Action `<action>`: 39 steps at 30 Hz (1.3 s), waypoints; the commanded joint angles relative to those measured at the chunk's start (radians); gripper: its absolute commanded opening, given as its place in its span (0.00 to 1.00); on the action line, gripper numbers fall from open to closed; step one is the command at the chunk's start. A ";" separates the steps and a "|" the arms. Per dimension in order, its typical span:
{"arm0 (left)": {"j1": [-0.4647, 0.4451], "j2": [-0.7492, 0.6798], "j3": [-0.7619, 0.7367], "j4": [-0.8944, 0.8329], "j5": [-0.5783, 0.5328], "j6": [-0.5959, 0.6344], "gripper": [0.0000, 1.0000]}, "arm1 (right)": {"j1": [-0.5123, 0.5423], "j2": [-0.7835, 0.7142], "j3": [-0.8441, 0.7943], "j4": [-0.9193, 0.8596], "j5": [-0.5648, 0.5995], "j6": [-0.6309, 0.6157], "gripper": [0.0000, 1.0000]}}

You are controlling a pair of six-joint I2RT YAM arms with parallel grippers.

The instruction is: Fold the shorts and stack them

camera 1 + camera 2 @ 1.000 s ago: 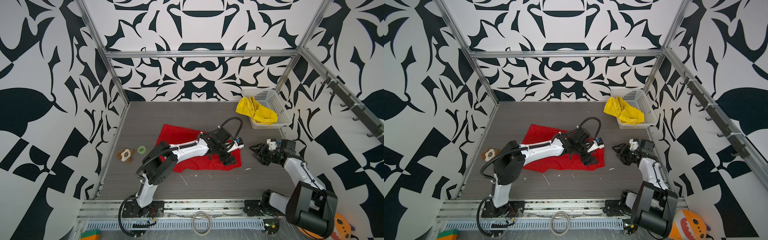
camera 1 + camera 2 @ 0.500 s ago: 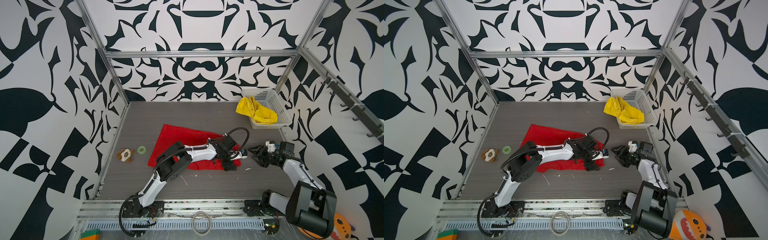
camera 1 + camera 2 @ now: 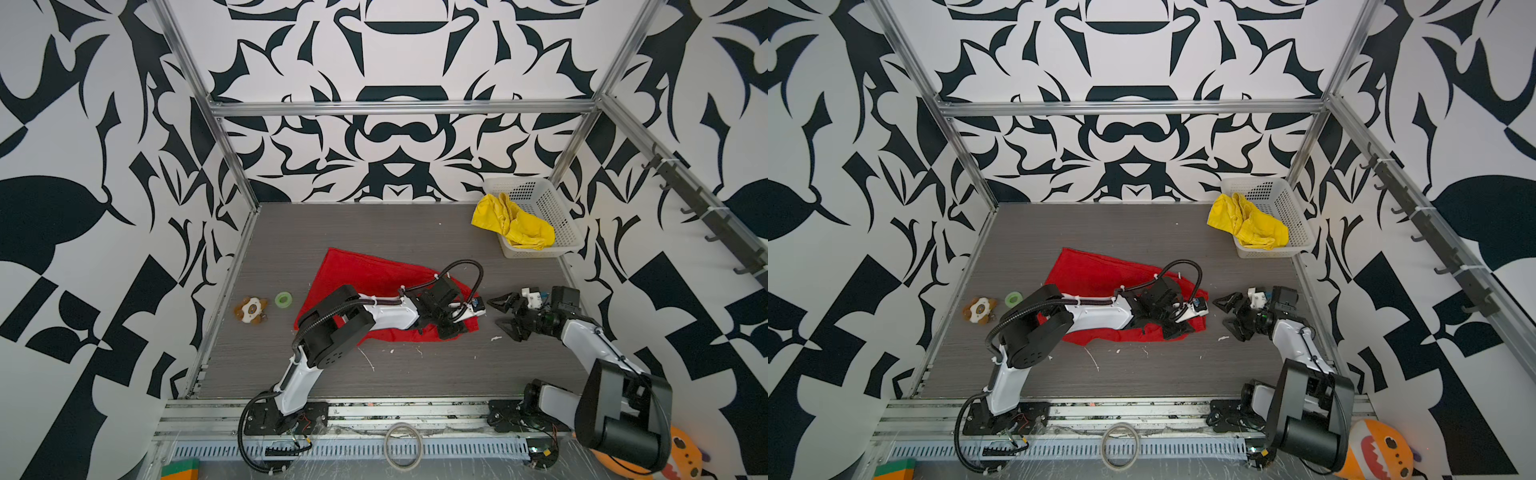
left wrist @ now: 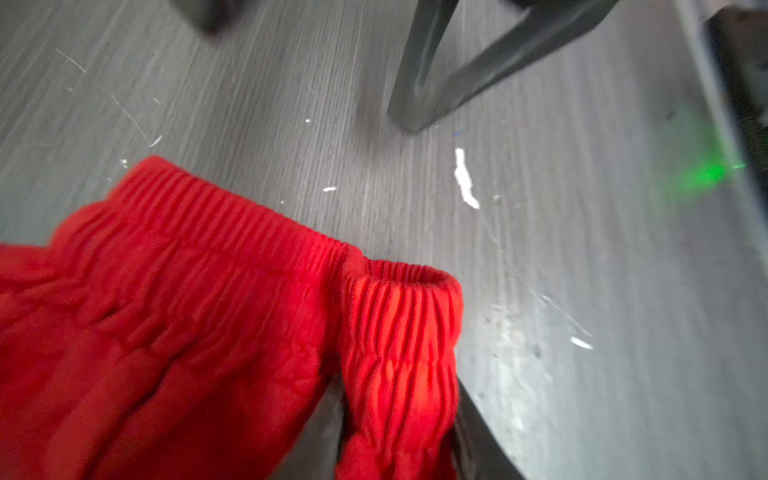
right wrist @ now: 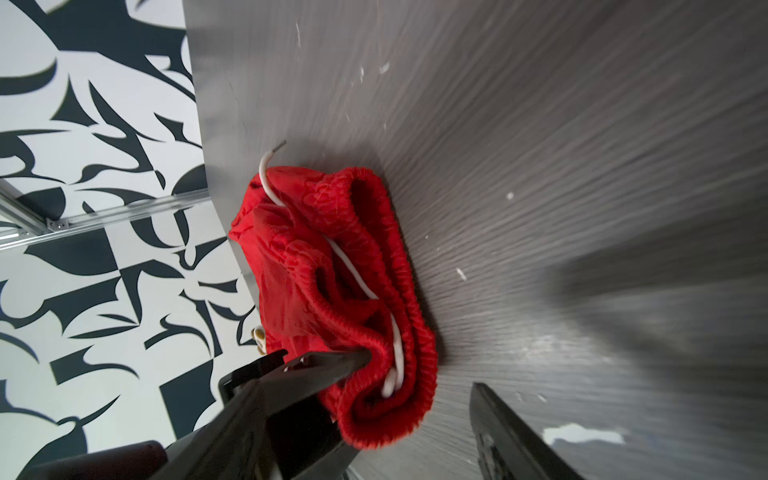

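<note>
Two shorts: red pair (image 3: 365, 270) flat on table (image 3: 374, 374), yellow pair (image 3: 515, 224) heaped in one basket (image 3: 555, 208). Two arms, both reaching low: left claw (image 3: 446, 326) clamped on red waistband, right claw (image 3: 500, 316) spread wide just beside.

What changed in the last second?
Left tool dropped onto the red shorts and closed on the waistband. Right tool edged toward them and opened wider. Yellow shorts and basket unchanged.

Robot lab cell, told by black-and-white patterned walls (image 3: 415, 54) on aluminium frame (image 3: 399, 109) at 9, 12 and 3 o'clock, a grey tabletop (image 3: 374, 232), and two arms (image 3: 297, 384) bolted to a rail (image 3: 415, 409) at 6 o'clock.
</note>
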 commanded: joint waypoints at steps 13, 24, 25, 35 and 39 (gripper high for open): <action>0.018 -0.100 -0.090 0.250 0.139 -0.154 0.36 | 0.268 0.166 -0.022 0.406 -0.027 0.317 0.83; 0.032 -0.143 -0.082 0.207 0.027 -0.264 0.66 | 0.311 0.073 0.116 0.004 0.192 0.069 0.34; 0.040 -0.153 -0.081 0.195 0.028 -0.282 0.70 | 0.311 0.052 0.139 -0.053 0.222 0.039 0.31; 0.192 -0.339 -0.109 -0.017 -0.028 -0.538 0.79 | 0.323 -0.013 0.434 -0.443 0.427 -0.126 0.13; 0.293 -0.433 -0.160 -0.118 -0.064 -0.669 0.79 | 0.341 0.021 0.598 -0.604 0.540 -0.197 0.11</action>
